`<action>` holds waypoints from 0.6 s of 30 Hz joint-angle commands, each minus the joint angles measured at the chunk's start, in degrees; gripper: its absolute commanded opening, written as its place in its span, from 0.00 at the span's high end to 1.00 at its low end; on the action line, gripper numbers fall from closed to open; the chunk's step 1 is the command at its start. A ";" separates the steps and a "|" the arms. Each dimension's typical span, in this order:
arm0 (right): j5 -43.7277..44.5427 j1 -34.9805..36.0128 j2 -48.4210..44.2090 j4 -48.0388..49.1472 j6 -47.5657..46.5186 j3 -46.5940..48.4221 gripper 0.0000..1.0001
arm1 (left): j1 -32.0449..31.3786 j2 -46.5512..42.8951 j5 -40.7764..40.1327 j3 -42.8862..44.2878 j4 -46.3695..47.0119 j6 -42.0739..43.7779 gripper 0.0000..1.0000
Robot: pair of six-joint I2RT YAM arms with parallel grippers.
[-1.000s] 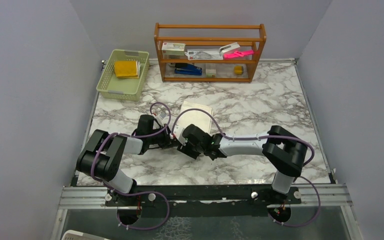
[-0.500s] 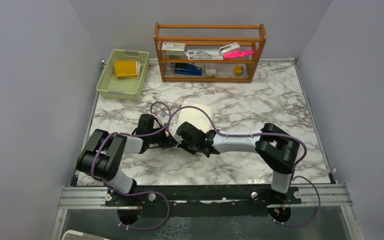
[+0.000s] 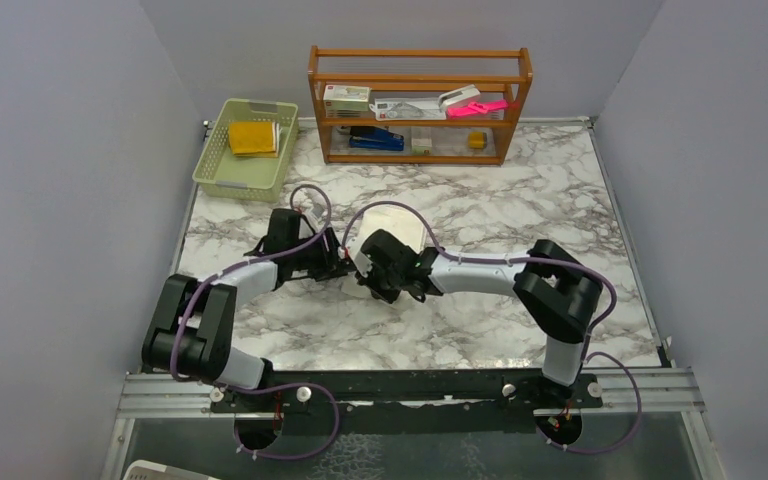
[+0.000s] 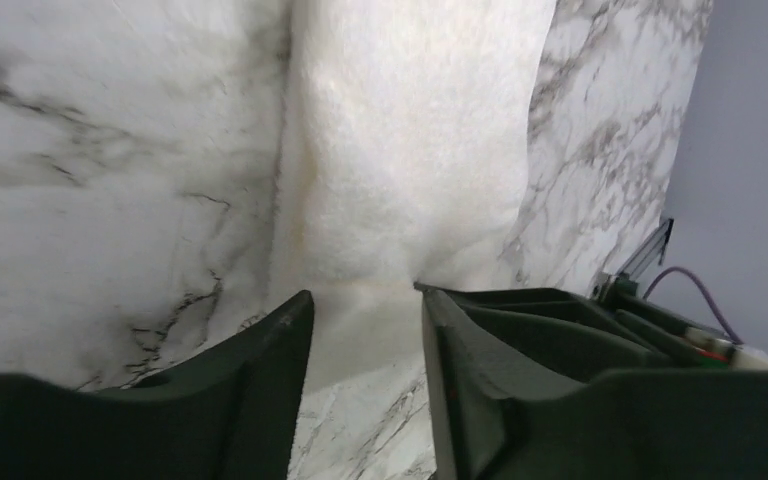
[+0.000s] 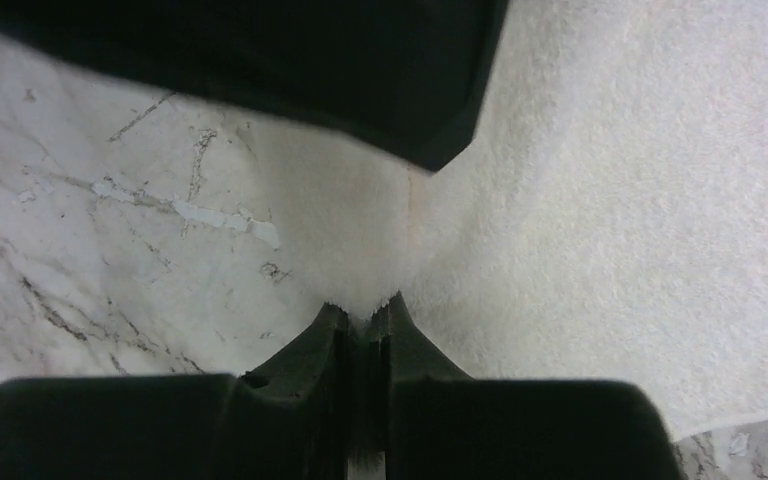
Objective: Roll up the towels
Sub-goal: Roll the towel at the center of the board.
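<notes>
marbled white table top [image 3: 520, 210]: the work surface, with my two arms bolted at its near edge.
brown wooden two-tier shelf rack [image 3: 418, 53]: stands at the far edge with small boxes and tools on it; it has no part in the task.
pale green slotted plastic basket [image 3: 235, 186]: in the far left corner. it holds the folded mustard-yellow towel [image 3: 252, 137], well apart from both claws and, i judge, waiting its turn.
plain cream-white fluffy towel [image 3: 397, 220]: lies flat near the table's centre, its near edge at both my claws.
my right claw [image 5: 365, 315]: fingers pressed together on a small peak of the cream-white towel's near edge, which stands raised off the marble so a first turn can start.
my left claw [image 4: 365, 325]: fingers apart, above the same edge just left of the right claw. cloth lies below them unpinched. it has just opened and is lifting away.
the rolling itself looks not yet begun.
</notes>
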 commanded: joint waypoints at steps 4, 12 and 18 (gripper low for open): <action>-16.84 -2.69 -2.61 -5.71 6.93 -1.12 0.99 | 6.79 -7.10 -2.20 6.30 -11.94 6.42 0.50; -30.40 -9.18 -1.67 -5.65 11.98 0.88 0.99 | 8.98 -11.19 -0.17 6.98 -14.53 8.86 0.50; -40.13 -13.92 -1.03 -6.05 14.95 2.56 0.99 | 9.21 -13.69 2.44 6.12 -14.00 8.91 0.50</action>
